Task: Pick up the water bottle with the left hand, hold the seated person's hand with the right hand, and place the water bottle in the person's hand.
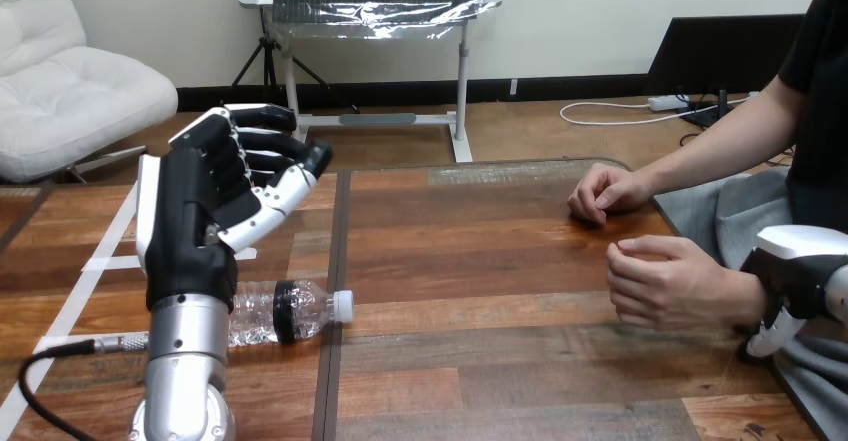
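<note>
A clear plastic water bottle [285,313] with a white cap lies on its side on the wooden table [480,261], cap pointing right. My left hand [215,201] is raised just above and behind it, mostly closed, its fingers relaxed and pointing right, not touching the bottle. My silver forearm hides the bottle's base. At the right edge my right hand [790,276] sits against the wrist of the person's nearer hand [670,283], with a finger curled under that wrist. That hand is loosely curled and holds nothing.
The person's other hand [605,193] rests as a loose fist on the table farther back. A dark seam [335,291] runs down the tabletop beside the bottle cap. White tape lines [110,251] mark the table's left part.
</note>
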### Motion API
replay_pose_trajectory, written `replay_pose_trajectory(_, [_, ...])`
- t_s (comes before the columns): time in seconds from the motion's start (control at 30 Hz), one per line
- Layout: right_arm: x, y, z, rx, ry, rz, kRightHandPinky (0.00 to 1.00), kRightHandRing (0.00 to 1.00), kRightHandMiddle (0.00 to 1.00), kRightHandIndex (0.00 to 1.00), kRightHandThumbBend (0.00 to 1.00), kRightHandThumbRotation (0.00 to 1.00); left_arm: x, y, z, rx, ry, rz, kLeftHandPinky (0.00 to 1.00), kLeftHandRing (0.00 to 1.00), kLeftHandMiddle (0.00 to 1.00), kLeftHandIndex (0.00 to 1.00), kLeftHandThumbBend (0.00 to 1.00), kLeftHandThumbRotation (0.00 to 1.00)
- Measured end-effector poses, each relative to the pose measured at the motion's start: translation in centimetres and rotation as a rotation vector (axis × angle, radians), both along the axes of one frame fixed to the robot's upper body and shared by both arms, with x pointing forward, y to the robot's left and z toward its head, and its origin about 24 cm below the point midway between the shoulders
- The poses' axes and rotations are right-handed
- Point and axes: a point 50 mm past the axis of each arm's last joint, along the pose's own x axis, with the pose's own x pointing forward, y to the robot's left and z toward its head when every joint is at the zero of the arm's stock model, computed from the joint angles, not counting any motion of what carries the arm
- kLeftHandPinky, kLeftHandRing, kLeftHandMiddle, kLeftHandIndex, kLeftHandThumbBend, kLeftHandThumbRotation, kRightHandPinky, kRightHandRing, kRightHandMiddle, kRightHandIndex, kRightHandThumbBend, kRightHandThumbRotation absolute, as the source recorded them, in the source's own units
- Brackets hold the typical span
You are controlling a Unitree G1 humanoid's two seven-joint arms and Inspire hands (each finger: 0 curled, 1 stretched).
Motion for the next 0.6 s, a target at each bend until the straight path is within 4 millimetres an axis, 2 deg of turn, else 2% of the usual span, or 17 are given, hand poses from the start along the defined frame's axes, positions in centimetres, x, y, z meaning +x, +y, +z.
replay_pose_trajectory(0.23, [0.0, 0.1, 0.1, 0.042, -0.049, 0.005, 0.21, 0.32, 0.45, 0.52, 0.66, 0.00, 0.0, 0.2, 0.2, 0.227, -0.007, -0.011, 0.53, 0.55, 0.58, 0.63, 0.60, 0.07])
replay_pose_trajectory(0.37, [-0.1, 0.1, 0.1, 0.068, -0.092, 0.012, 0.18, 0.28, 0.41, 0.48, 0.67, 0.00, 0.1, 0.4, 0.3, 0.317, 0.008, -0.027, 0.65, 0.64, 0.65, 0.70, 0.66, 0.13])
replay_pose_trajectory(0.57, [-0.2, 0.1, 0.3, 0.107, -0.139, 0.008, 0.17, 0.28, 0.40, 0.46, 0.66, 0.00, 0.2, 1.0, 0.1, 0.378, 0.050, -0.043, 0.72, 0.68, 0.68, 0.74, 0.69, 0.15])
replay_pose_trajectory(0.6, [-0.2, 0.1, 0.7, 0.120, -0.159, 0.011, 0.19, 0.29, 0.41, 0.46, 0.65, 0.00, 0.2, 1.4, 0.0, 0.429, 0.085, -0.065, 0.77, 0.70, 0.70, 0.76, 0.71, 0.16])
